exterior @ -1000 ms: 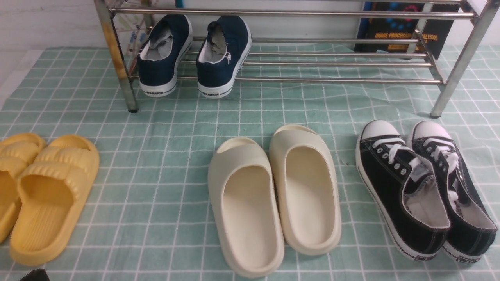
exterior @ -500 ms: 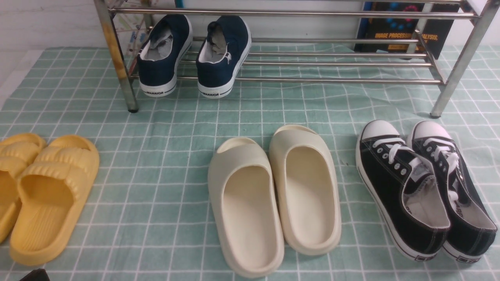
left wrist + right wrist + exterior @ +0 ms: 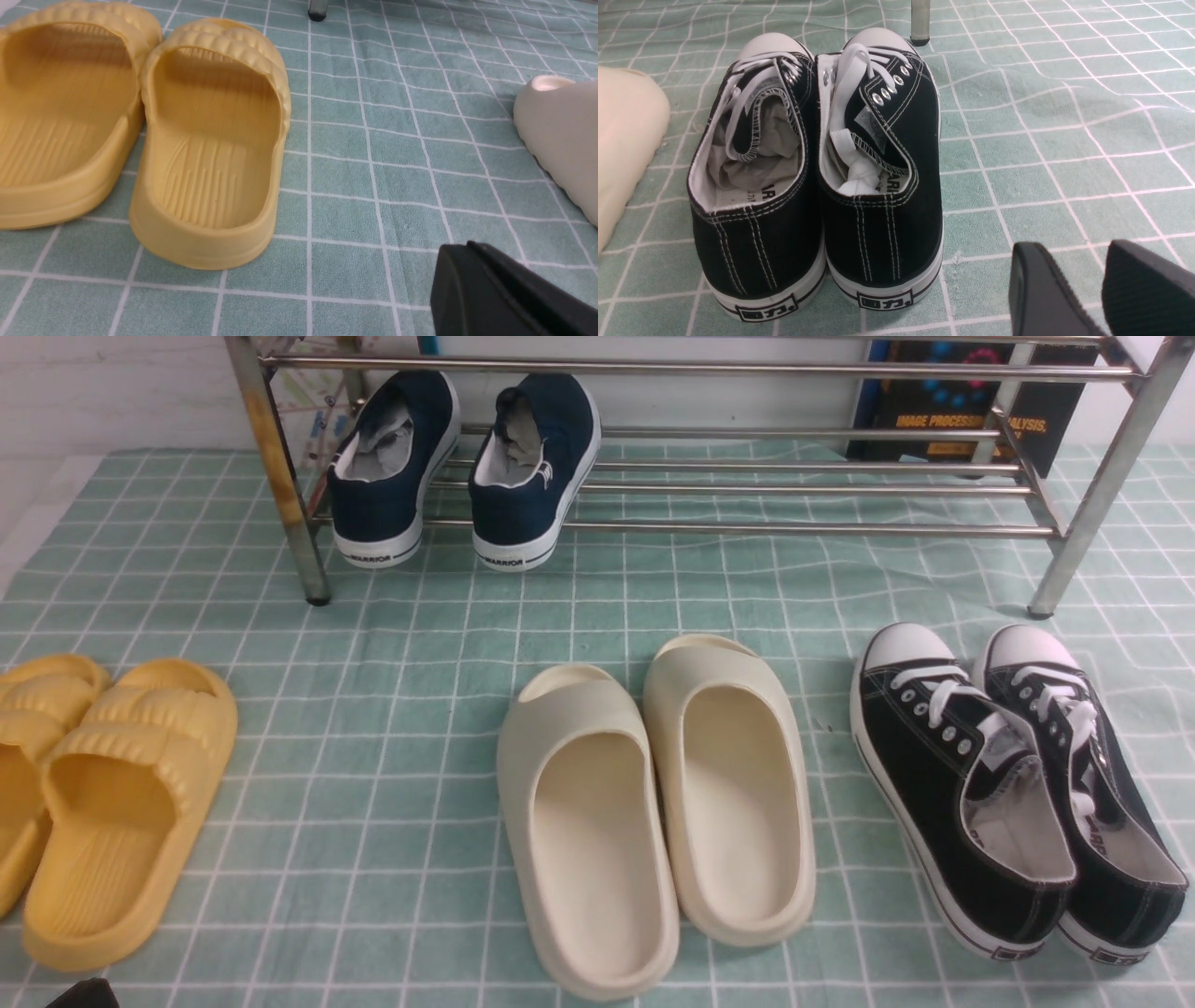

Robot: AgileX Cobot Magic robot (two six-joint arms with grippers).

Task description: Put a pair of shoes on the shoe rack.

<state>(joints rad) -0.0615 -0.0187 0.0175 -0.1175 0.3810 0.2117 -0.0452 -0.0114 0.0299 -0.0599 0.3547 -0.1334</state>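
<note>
Yellow slides (image 3: pixel 131 812), paired at left; cream slides (image 3: pixel 597 831), paired at centre. Black lace-up sneakers (image 3: pixel 971 803), side by side at right, toe caps white

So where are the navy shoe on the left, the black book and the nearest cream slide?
Navy shoe (image 3: pixel 378 513): front view, on its heel.
Black book (image 3: pixel 971 401): front view, on its cover.
Cream slide (image 3: pixel 602 840): front view, on its insole.

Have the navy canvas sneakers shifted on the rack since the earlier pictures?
No, the navy canvas sneakers haven't moved; their heels sit just as before against the rack's lower front bar.
</note>
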